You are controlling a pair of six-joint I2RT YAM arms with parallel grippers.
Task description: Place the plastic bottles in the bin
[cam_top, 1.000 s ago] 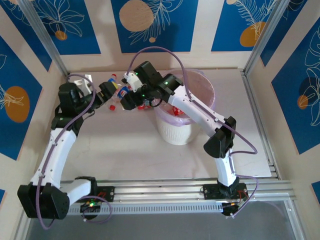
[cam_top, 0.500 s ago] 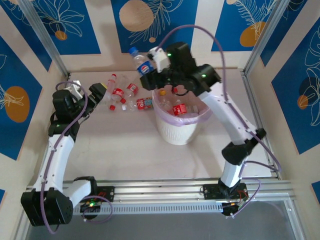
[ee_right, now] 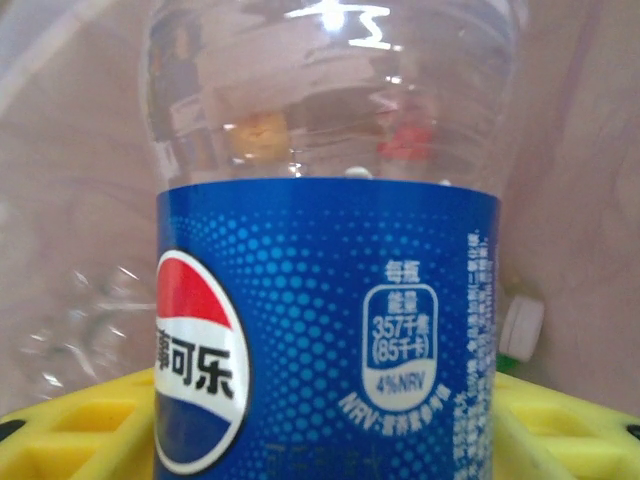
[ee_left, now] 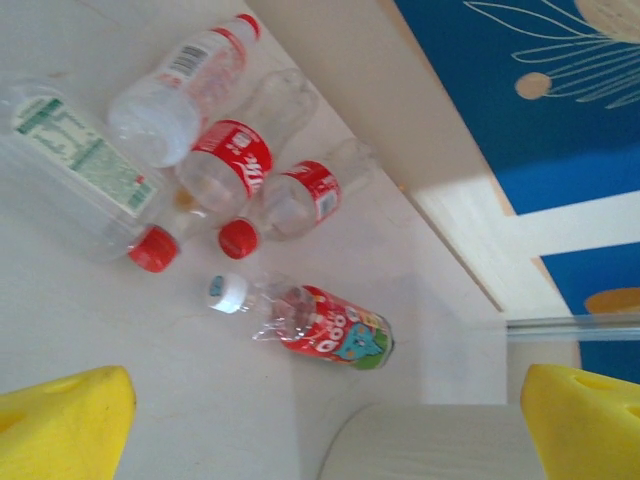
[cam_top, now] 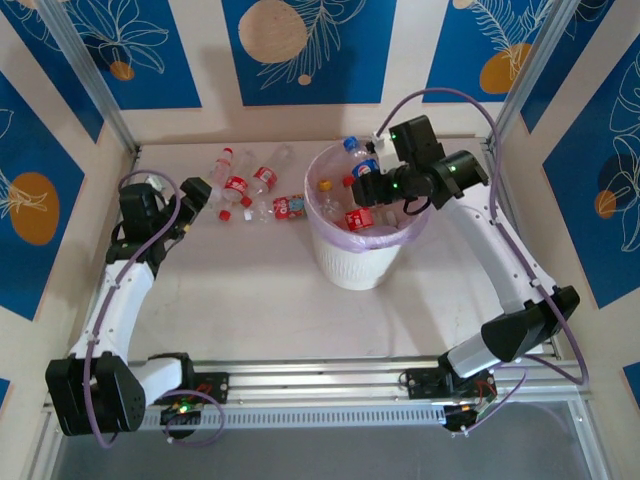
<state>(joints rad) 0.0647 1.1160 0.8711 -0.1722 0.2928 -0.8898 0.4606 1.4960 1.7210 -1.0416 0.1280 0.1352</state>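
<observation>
The clear plastic bottle with a blue label and blue cap point(cam_top: 360, 160) hangs over the 12 o'clock side of the round white ribbed plastic bin point(cam_top: 355, 265), inside the line of its rim. My right jaws pinch it around the label. Through my right wrist camera the bottle point(ee_right: 325, 330) stands upright between my yellow fingers point(ee_right: 80, 420), with the pink bag liner point(ee_right: 580, 200) blurred behind it. In the bin lie other bottles, among them a red-labelled one point(cam_top: 358, 218).

At 10 o'clock from the bin, a cluster of loose clear plastic bottles point(cam_top: 245, 190) lies on the pale worktop point(cam_top: 250, 290), near the back wall. My left wrist camera picks out:
- one with a white cap and a red cartoon label point(ee_left: 310, 325), nearest the bin wall point(ee_left: 430, 445);
- two red-labelled ones point(ee_left: 240, 165) side by side;
- a red-capped one with a green and white label point(ee_left: 80, 170).

My left jaws are spread wide at 9 o'clock of that cluster, yellow fingertips point(ee_left: 60, 420) apart and touching no bottle.
</observation>
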